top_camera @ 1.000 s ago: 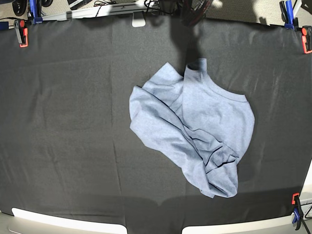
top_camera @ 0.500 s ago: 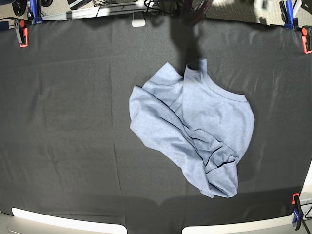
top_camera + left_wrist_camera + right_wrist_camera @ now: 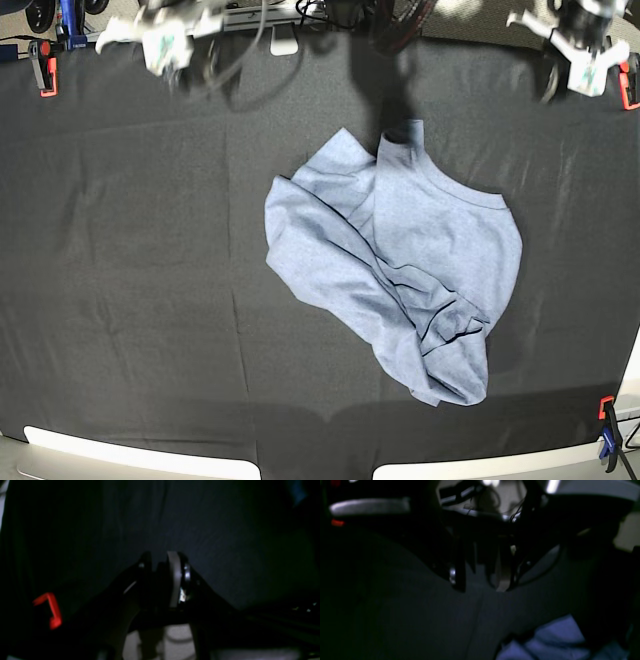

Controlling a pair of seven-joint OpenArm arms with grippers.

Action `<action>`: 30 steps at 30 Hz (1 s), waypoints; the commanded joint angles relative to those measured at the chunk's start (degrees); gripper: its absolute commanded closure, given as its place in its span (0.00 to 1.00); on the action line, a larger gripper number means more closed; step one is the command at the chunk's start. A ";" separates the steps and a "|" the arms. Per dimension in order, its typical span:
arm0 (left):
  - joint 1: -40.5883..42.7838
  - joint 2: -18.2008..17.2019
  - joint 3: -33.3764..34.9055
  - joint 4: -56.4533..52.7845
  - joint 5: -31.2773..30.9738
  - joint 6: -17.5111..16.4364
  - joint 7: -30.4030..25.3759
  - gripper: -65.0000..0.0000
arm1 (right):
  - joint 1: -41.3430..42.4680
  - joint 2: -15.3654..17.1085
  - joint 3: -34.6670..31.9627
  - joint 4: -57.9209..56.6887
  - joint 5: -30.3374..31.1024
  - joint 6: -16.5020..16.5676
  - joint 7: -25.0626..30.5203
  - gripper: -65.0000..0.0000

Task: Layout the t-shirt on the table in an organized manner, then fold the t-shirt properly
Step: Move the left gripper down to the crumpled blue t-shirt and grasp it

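The light blue-grey t-shirt (image 3: 400,260) lies crumpled on the black table (image 3: 150,250), right of centre, with its ribbed neck toward the far edge and its folds bunched at the near right. No lettering shows. My left gripper (image 3: 585,60) hovers at the far right edge, well away from the shirt. In the left wrist view (image 3: 160,560) its fingers stand close together over bare cloth. My right gripper (image 3: 165,50) hovers at the far left edge. The right wrist view (image 3: 480,587) is dark and blurred, with a corner of the shirt (image 3: 552,640) at the bottom right.
Red clamps (image 3: 45,65) (image 3: 628,80) and blue clamps (image 3: 68,20) (image 3: 592,25) hold the cloth at the far corners. Another clamp (image 3: 607,425) sits at the near right. A red clamp (image 3: 50,610) shows in the left wrist view. Cables and gear lie beyond the far edge.
Both arms have come into the base view at the far corners, where none showed before. The t-shirt has not moved.
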 commanded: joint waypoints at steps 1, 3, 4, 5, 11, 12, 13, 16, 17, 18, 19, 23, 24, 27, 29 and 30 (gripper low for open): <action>-1.20 -0.37 -0.28 1.64 -0.02 0.48 0.11 0.85 | 0.98 0.20 0.04 1.66 -0.07 -0.15 -0.22 0.70; -4.59 -0.37 -0.26 2.01 -0.04 -0.11 2.43 0.85 | 4.46 0.20 0.04 2.03 -0.07 -0.13 -4.09 0.70; -6.45 -0.37 -0.26 1.99 -0.11 -0.46 3.50 0.85 | 6.29 0.20 0.04 2.01 -0.07 -0.13 -6.12 0.70; -8.28 -0.37 -0.26 1.99 -0.46 -1.20 4.46 0.85 | 8.07 0.20 0.04 2.01 -0.09 -0.11 -8.07 0.70; -20.41 -0.37 -0.26 1.42 -6.93 -3.74 9.66 0.85 | 15.58 0.15 0.04 2.01 -0.07 0.04 -14.12 0.70; -22.58 -0.37 -0.26 0.63 -8.24 -3.87 10.49 0.85 | 16.06 0.17 0.04 2.01 -0.07 0.04 -14.14 0.70; -24.87 -0.35 -0.24 -0.55 -9.92 -3.96 11.19 0.85 | 16.35 0.17 0.04 2.01 -0.13 0.04 -14.03 0.70; -31.78 -0.33 0.26 -6.36 -13.99 -4.02 13.07 0.85 | 16.90 0.00 0.04 2.01 -3.04 0.09 -13.79 0.70; -34.01 -0.33 0.50 -8.76 -14.91 -4.04 13.57 0.85 | 16.94 0.02 0.04 2.01 -3.54 0.09 -13.84 0.70; -36.13 -0.35 0.98 -11.19 -15.34 -4.04 13.86 0.85 | 16.94 0.02 0.04 2.01 -3.91 0.09 -13.86 0.70; -38.21 -0.35 1.62 -13.73 -15.28 -4.17 13.99 0.84 | 16.92 -0.02 0.04 2.01 -4.35 0.09 -13.94 0.70; -46.40 -0.35 5.09 -25.03 -15.23 -4.90 15.98 0.81 | 16.92 -0.28 0.04 2.01 -4.37 0.09 -15.15 0.70; -48.43 -0.35 5.95 -27.96 -15.21 -4.92 16.52 0.79 | 16.92 -0.28 0.04 2.01 -4.39 0.09 -15.45 0.70; -53.57 -0.35 7.82 -36.22 -15.21 -5.11 16.83 0.76 | 16.92 -0.76 0.04 2.01 -4.98 0.07 -15.87 0.70; -55.89 -0.33 7.96 -40.61 -15.23 -5.86 16.94 0.76 | 16.92 -1.57 0.04 2.01 -6.47 0.04 -16.02 0.70; -56.78 -0.35 7.96 -42.40 -15.21 -6.25 16.96 0.76 | 16.92 -2.03 0.04 2.01 -6.56 0.04 -16.02 0.70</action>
